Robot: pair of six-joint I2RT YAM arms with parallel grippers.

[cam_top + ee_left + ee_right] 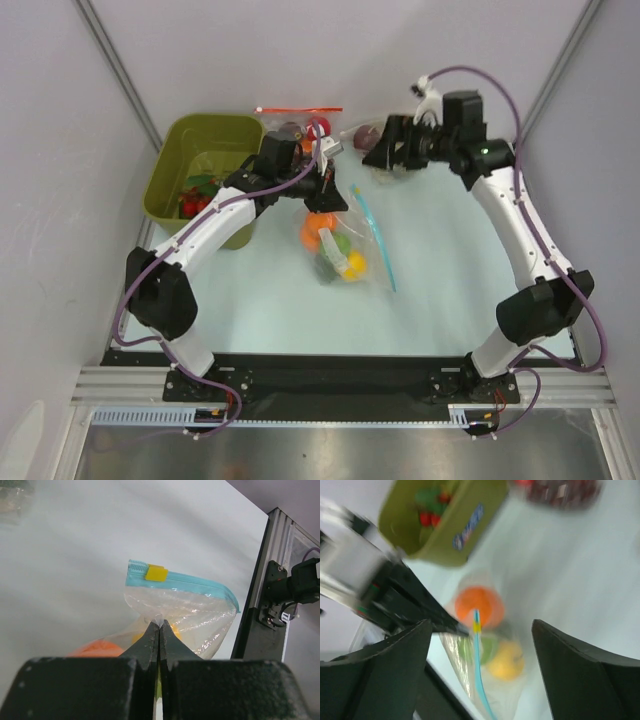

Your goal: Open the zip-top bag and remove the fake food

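The zip-top bag lies mid-table, clear and crinkly, with a light-blue zip strip and a yellow slider. Inside it are the fake food pieces: an orange fruit, a yellow one and green ones. My left gripper is shut on a fold of the bag's plastic, just below the zip strip. My right gripper is open and empty, behind and above the bag. In the blurred right wrist view, its open jaws frame the strip, orange fruit and yellow fruit.
An olive-green bin with red and green items stands at the back left. A clear bag with a red-orange zip strip and another bag with dark purple fruit lie at the back. Frame posts and walls border the table.
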